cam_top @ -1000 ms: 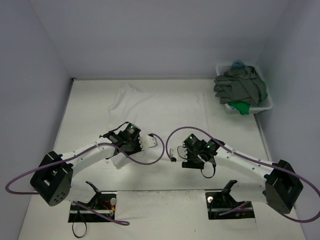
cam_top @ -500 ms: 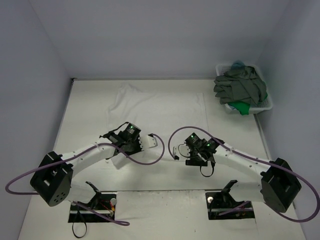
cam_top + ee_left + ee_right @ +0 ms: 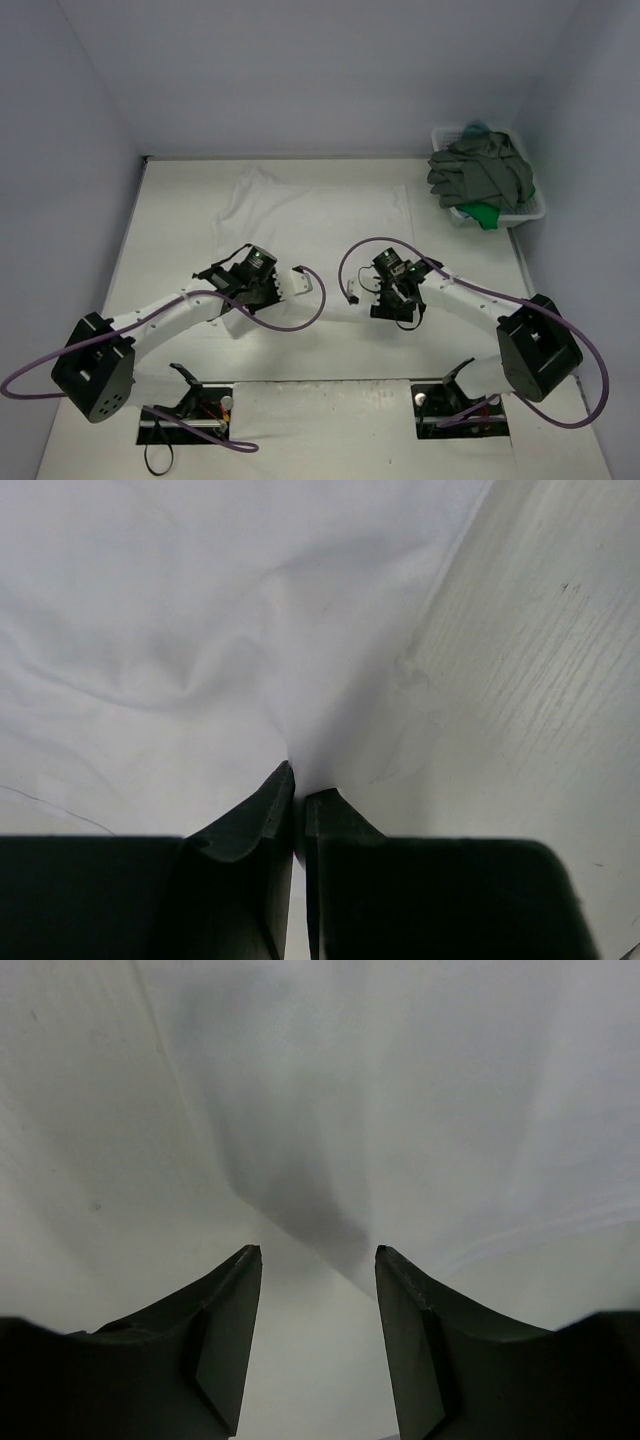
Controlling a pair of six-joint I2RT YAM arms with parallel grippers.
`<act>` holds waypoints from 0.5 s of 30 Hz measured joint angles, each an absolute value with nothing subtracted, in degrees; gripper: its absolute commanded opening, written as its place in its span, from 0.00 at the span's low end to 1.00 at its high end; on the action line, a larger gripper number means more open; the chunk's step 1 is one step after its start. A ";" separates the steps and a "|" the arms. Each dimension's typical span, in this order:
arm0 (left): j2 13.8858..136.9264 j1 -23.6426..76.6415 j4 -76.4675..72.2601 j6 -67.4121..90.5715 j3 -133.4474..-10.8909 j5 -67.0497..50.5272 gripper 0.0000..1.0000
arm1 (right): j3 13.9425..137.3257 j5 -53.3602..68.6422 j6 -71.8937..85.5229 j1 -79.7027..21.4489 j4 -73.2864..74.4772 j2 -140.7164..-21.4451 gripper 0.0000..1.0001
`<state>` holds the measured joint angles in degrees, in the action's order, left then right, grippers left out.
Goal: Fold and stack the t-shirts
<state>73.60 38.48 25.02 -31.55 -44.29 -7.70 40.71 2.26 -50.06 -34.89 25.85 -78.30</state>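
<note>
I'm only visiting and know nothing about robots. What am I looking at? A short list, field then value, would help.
Spread out: white shirt, lying flat on the table
Left side: left pincer shut on the near edge of the white shirt
Right side: right pincer open above the white shirt's edge, gripping nothing
Waiting: grey shirt heaped over a green shirt in the basket, far right corner
Folded stack: none visible

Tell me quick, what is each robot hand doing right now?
Left hand: closed, pinching the white shirt.
Right hand: open, holding nothing.
</note>
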 measured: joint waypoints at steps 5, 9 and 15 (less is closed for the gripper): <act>73.60 38.48 25.08 -31.31 -44.27 -7.88 0.03 | 42.72 2.94 -50.43 -34.89 25.45 -80.68 0.47; 73.60 38.48 25.12 -31.29 -44.21 -8.03 0.03 | 42.87 2.81 -50.92 -34.89 25.47 -82.11 0.47; 73.60 38.50 25.12 -31.29 -44.12 -8.12 0.03 | 42.87 1.74 -51.96 -34.89 25.50 -84.60 0.47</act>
